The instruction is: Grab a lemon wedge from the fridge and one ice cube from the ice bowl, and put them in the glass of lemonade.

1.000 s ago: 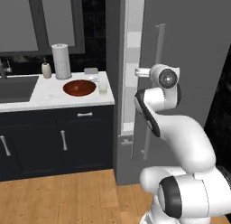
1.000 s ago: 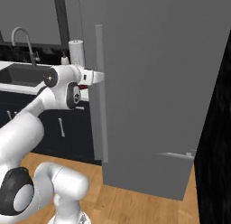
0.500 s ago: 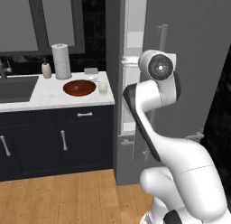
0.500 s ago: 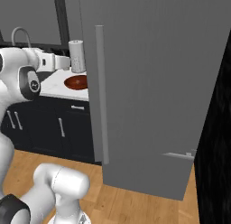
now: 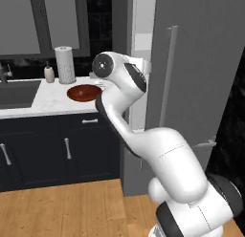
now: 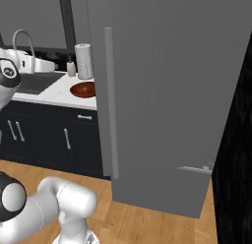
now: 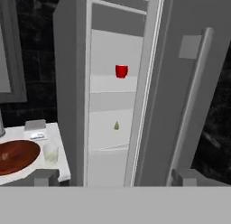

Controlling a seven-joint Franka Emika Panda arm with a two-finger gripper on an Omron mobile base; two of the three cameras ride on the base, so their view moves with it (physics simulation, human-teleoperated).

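Observation:
In the hand view the fridge point(image 7: 72, 83) stands with its grey door point(image 7: 176, 83) ajar. Through the gap the lemon wedge point(image 7: 116, 125) lies on a white middle shelf, tiny and yellow-green. On the white counter to the left, the glass of lemonade point(image 7: 50, 153) stands just right of the reddish-brown ice bowl point(image 7: 16, 156). My gripper point(image 7: 116, 178) is open and holds nothing, its fingertips point(image 7: 45, 177) far apart, well back from the fridge opening. From the base cameras the ice bowl point(image 5: 83, 92) point(image 6: 82, 89) sits near the counter's right end, beside the fridge door point(image 6: 167, 90).
A red mug point(image 7: 121, 71) stands on the fridge shelf above the wedge. The door's long bar handle point(image 5: 168, 83) point(image 6: 110, 100) juts toward me. A paper-towel roll point(image 5: 64, 64), a soap bottle point(image 5: 49, 72) and a sink point(image 5: 14, 93) are on the counter; dark cabinets point(image 5: 48, 145) stand below.
My arm has swung away from the door handle, leftward and back toward the counter side. The gripper stays open. The fridge door has not visibly moved.

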